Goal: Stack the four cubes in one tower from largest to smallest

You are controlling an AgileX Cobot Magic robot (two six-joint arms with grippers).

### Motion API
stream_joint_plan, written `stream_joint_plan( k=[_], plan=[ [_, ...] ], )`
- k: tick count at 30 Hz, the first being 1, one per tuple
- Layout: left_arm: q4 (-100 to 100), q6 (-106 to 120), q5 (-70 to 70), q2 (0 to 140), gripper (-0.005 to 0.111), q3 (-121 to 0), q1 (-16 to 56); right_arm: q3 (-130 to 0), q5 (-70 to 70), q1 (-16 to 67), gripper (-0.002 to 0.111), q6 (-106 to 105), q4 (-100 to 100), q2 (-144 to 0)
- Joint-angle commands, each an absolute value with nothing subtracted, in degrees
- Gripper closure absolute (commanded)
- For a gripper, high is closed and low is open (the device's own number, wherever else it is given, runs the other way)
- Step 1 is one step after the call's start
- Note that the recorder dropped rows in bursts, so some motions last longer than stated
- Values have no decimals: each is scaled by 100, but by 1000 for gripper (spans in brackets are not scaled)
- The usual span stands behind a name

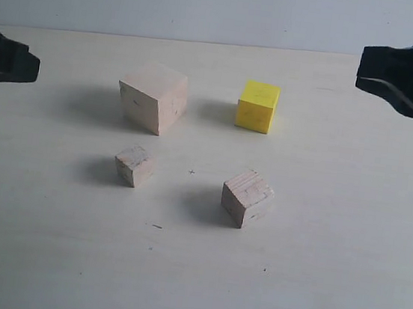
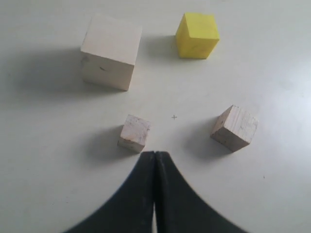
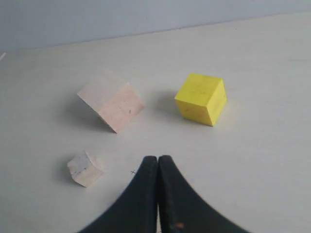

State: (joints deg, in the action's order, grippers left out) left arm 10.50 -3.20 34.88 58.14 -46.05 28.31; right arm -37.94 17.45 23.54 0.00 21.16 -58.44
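Layout: four cubes stand separately on the pale table, none touching and none stacked.

- The large wood cube is left of centre in the exterior view.
- The yellow cube is right of centre, level with the large wood cube.
- The small wood cube lies below the large wood cube in the frame.
- The medium wood cube lies below the yellow cube.

Each cube has bare table on all sides, which probably gives the fingers room to approach.

Grippers: the left gripper and the right gripper both have their jaws pressed together with nothing between them. In the exterior view they sit at the left and right edges of the frame, well apart from the cubes.

Assessment: stacking has not begun. The large wood cube would serve as the base where it stands, and the yellow cube would go on it first.
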Motion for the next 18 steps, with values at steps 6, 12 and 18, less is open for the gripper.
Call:
stream_joint_plan(
  k=[6,12,18],
  plan=[
    [750,-336,3191,6799,107,-4681,2855,-3827,1890,2367,108,-110,2394,-6285],
    [546,-336,3477,7970,107,-5339,2641,-3827,2176,2367,108,-154,2395,-6308],
    [498,-158,3755,8899,107,-6705,2024,-3827,2776,2367,108,-153,2395,-6308]
  ],
)
